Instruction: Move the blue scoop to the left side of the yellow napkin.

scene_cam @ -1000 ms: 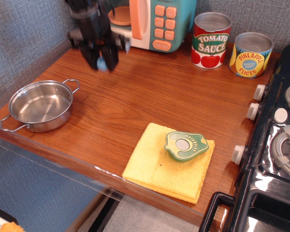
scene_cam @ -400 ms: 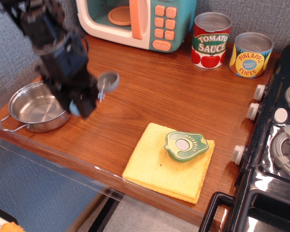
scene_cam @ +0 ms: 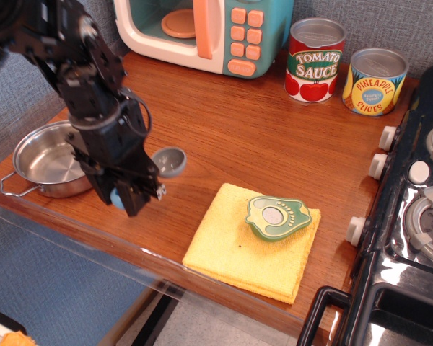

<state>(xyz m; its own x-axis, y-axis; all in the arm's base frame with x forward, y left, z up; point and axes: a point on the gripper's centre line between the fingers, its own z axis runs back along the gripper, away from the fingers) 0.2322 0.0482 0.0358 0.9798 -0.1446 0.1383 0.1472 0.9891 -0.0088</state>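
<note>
My gripper (scene_cam: 133, 196) is shut on the blue scoop and holds it low over the wooden counter, left of the yellow napkin (scene_cam: 252, 241). The scoop's round grey bowl (scene_cam: 169, 161) sticks out to the right of the fingers, and a bit of its light-blue handle (scene_cam: 116, 199) shows at the left below them. I cannot tell whether the scoop touches the counter. The napkin lies near the front edge with a green avocado-shaped toy (scene_cam: 276, 216) on it.
A two-handled steel pot (scene_cam: 47, 160) stands at the left, partly behind my arm. A toy microwave (scene_cam: 202, 32), a tomato sauce can (scene_cam: 315, 60) and a pineapple can (scene_cam: 375, 81) stand at the back. A black stove (scene_cam: 411, 216) is at the right.
My gripper has carried the scoop from the back left by the microwave forward and down, and a little to the left.
</note>
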